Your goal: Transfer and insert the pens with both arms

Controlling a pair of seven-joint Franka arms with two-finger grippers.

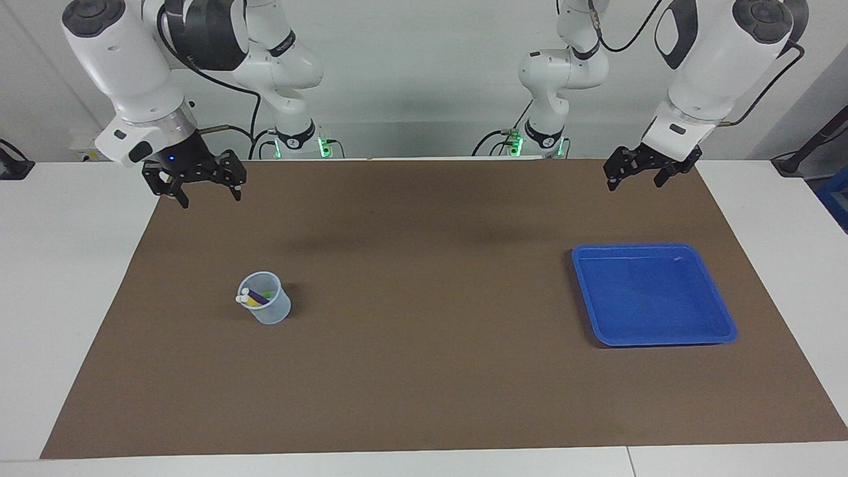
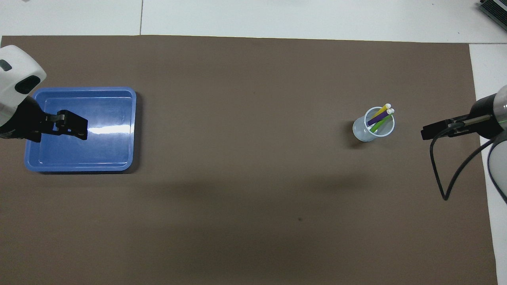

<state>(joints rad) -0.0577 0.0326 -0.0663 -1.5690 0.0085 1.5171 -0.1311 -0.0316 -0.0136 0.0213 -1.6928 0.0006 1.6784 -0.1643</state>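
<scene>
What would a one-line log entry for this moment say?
pens: all three in clear cup | blue tray: holds nothing | left hand: open, raised, moving slowly | right hand: open, raised, waiting

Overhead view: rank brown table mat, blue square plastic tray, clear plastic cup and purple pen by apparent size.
1. Brown table mat
2. Blue square plastic tray
3. Clear plastic cup
4. Purple pen, standing in the cup with the others, only partly visible
</scene>
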